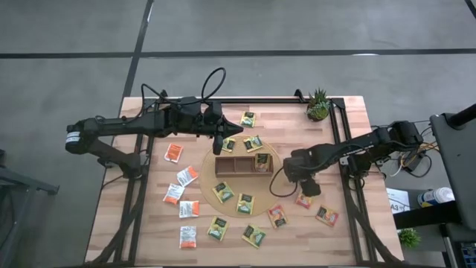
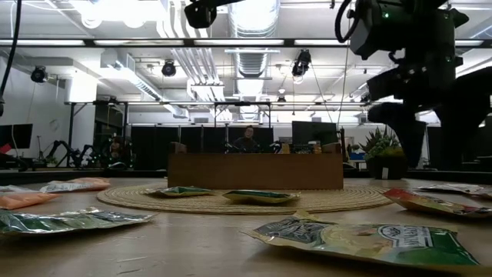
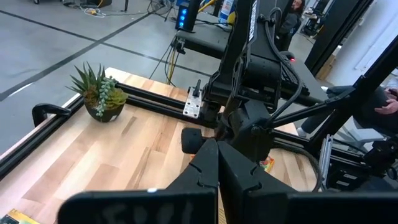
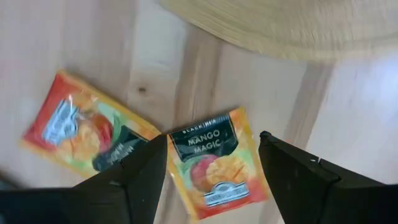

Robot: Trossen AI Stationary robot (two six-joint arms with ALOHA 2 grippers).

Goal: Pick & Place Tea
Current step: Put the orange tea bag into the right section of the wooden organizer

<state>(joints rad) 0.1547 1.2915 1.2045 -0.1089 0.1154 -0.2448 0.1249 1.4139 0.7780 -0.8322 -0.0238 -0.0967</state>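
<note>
The right gripper (image 4: 211, 171) hangs just above an orange tea packet (image 4: 216, 163) that lies flat on the wooden table (image 1: 149, 223), beside the round woven mat (image 4: 292, 28). Its fingers are wide apart, one on each side of the packet, so I think it is getting ready to drop down and pinch it. Another orange packet (image 4: 81, 130) lies just beside it. The wooden tray (image 1: 242, 164) sits on the mat, and that is likely where the tea should go. The left gripper (image 1: 218, 146) waits near the tray's far side with its fingers pressed together, holding nothing. Many more packets are still spread around the table.
</note>
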